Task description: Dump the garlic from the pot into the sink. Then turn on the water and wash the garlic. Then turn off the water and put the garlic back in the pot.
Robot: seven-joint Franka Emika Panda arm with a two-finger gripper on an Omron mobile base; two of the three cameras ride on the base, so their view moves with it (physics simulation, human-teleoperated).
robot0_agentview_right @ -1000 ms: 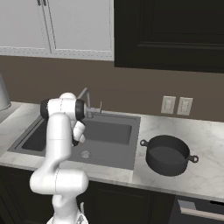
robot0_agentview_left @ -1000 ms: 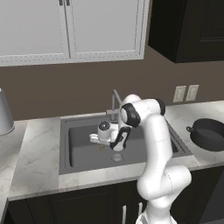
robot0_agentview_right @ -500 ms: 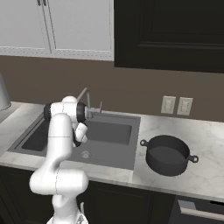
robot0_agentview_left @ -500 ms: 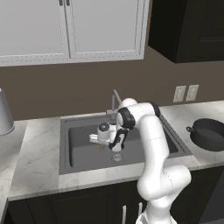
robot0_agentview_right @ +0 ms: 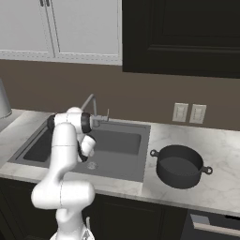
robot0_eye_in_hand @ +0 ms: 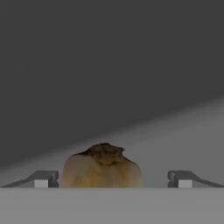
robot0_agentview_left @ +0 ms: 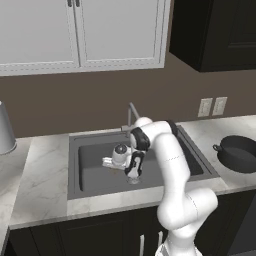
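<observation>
The garlic (robot0_eye_in_hand: 103, 168), a tan lump with a brown top, lies on the dark floor of the sink (robot0_agentview_left: 95, 172), between my fingertips (robot0_eye_in_hand: 41, 179) in the hand view. My gripper (robot0_eye_in_hand: 113, 180) is open, with a gap between each tip and the garlic. In the left base view my gripper (robot0_agentview_left: 111, 165) is low inside the basin, left of the silver drain (robot0_agentview_left: 132, 180), with a speck of the garlic (robot0_agentview_left: 116, 170) under it. The black pot (robot0_agentview_right: 180, 166) stands upright on the counter right of the sink (robot0_agentview_right: 117, 140).
The thin faucet (robot0_agentview_left: 131, 113) rises behind the basin, just behind my arm. A grey metal vessel (robot0_agentview_left: 4, 131) stands at the far left of the marble counter (robot0_agentview_left: 40, 185). Wall outlets (robot0_agentview_right: 188, 113) sit above the pot.
My arm has sunk lower into the basin and the hand has come down closer to the garlic. The pot has not moved.
</observation>
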